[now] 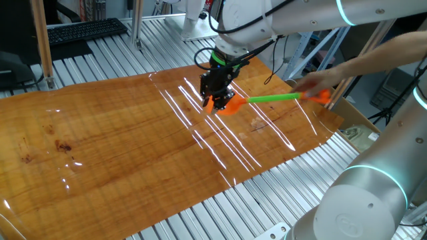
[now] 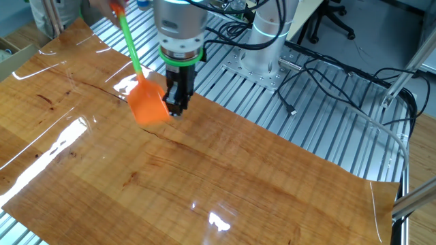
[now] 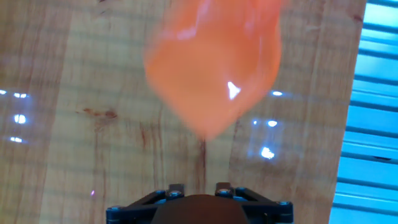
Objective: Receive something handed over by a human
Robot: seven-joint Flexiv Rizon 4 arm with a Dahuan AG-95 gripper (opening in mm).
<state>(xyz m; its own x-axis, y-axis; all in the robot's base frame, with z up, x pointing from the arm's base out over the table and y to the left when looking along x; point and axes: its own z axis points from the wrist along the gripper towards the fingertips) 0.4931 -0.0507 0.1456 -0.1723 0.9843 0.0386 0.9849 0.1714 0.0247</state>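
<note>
The shovel's (image 1: 263,100) orange blade sits right at the fingers (image 1: 215,101), well above the tabletop (image 1: 120,140); its green shaft runs away toward the human's hand (image 1: 308,83). Whether the fingers grip it, I cannot tell.

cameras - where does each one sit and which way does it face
One fixed view: high at the table's side; sees the gripper at the toy shovel, the human's hand holding its far end.
The other fixed view: opposite side; arm, gripper, shovel.
Hand view: looks down the fingers at the orange blade over the wooden table.
All share the shovel.
</note>
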